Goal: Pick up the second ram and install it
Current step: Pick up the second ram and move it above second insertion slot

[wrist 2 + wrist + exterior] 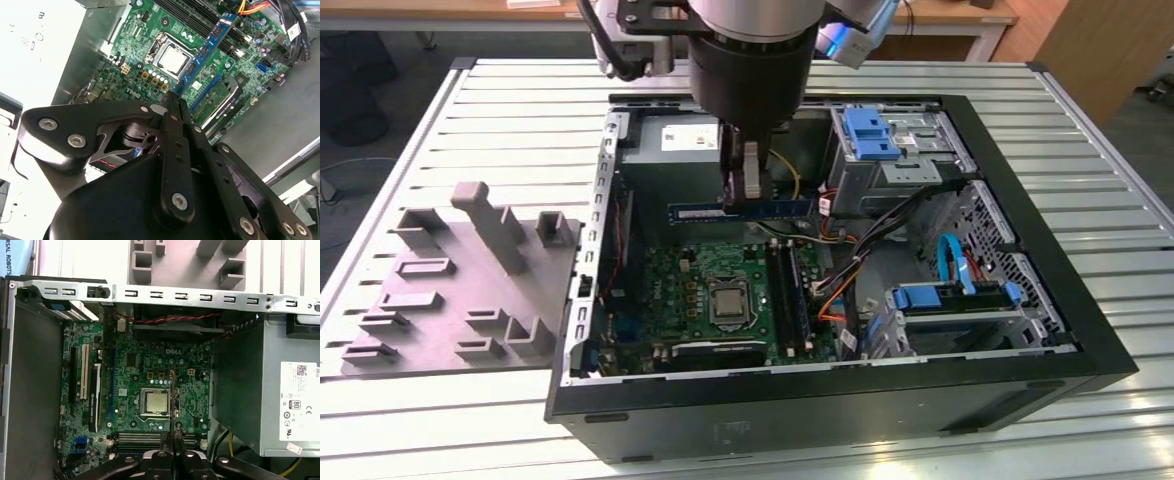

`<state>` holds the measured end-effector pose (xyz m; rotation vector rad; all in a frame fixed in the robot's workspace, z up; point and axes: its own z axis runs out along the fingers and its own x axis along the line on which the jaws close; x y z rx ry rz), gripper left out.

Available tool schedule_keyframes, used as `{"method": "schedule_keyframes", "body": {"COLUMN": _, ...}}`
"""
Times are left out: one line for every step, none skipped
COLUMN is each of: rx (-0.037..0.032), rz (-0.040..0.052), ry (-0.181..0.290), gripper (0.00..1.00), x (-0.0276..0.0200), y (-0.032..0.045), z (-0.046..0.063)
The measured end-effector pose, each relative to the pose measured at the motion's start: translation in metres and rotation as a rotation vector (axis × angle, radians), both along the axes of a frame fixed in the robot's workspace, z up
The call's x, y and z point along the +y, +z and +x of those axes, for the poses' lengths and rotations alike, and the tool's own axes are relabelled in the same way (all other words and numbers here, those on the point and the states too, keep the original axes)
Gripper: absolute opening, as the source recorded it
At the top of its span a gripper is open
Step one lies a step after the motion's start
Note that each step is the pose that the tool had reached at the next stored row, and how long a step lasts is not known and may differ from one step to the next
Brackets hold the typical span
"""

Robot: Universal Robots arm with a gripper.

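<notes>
My gripper (744,192) is shut on the second ram (781,208), a long dark-blue stick held level on its edge inside the open computer case (1067,300). It hangs above the green motherboard (680,290), over the end of the long black slots (785,285) nearest the power supply. In the second wrist view the ram (210,45) runs out from the closed fingertips of the gripper (172,99) over the board. In the first wrist view the ram (171,390) shows edge-on as a thin line above the gripper (172,439).
A processor socket (724,300) sits beside the slots. Orange and black cables (847,270), a blue-tabbed drive cage (874,135) and a grey power supply (670,140) crowd the case. A grey fixture with pegs (454,280) lies on the slatted table at the exterior view's left.
</notes>
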<state>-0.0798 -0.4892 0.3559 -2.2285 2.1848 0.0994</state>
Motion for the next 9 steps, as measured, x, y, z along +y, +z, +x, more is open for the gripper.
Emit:
{"method": "schedule_keyframes", "body": {"rx": 0.0000, "rz": 0.0001, "ry": -0.001, "gripper": 0.13, "x": 0.0000, "y": -0.0015, "z": 0.000}}
{"method": "schedule_keyframes", "body": {"rx": 0.0000, "rz": 0.0000, "ry": -0.001, "gripper": 0.13, "x": 0.0000, "y": -0.0028, "z": 0.000}}
{"method": "schedule_keyframes", "body": {"rx": 0.0000, "rz": 0.0000, "ry": -0.001, "gripper": 0.13, "x": 0.0000, "y": -0.0040, "z": 0.000}}
{"method": "schedule_keyframes", "body": {"rx": 0.0000, "rz": 0.0000, "ry": -0.002, "gripper": 0.13, "x": 0.0000, "y": -0.0053, "z": 0.000}}
{"method": "schedule_keyframes", "body": {"rx": 0.0000, "rz": 0.0000, "ry": -0.002, "gripper": 0.13, "x": 0.0000, "y": -0.0068, "z": 0.000}}
{"method": "schedule_keyframes", "body": {"rx": 0.0000, "rz": 0.0000, "ry": -0.002, "gripper": 0.13, "x": 0.0000, "y": -0.0084, "z": 0.000}}
{"method": "schedule_keyframes", "body": {"rx": -0.0001, "rz": 0.0000, "ry": -0.002, "gripper": 0.13, "x": 0.0000, "y": -0.0100, "z": 0.000}}
{"method": "schedule_keyframes", "body": {"rx": 0.0000, "rz": 0.0000, "ry": -0.002, "gripper": 0.13, "x": 0.0000, "y": -0.0114, "z": 0.000}}
{"method": "schedule_keyframes", "body": {"rx": 0.0000, "rz": -0.0001, "ry": -0.002, "gripper": 0.13, "x": 0.0000, "y": -0.0126, "z": 0.000}}
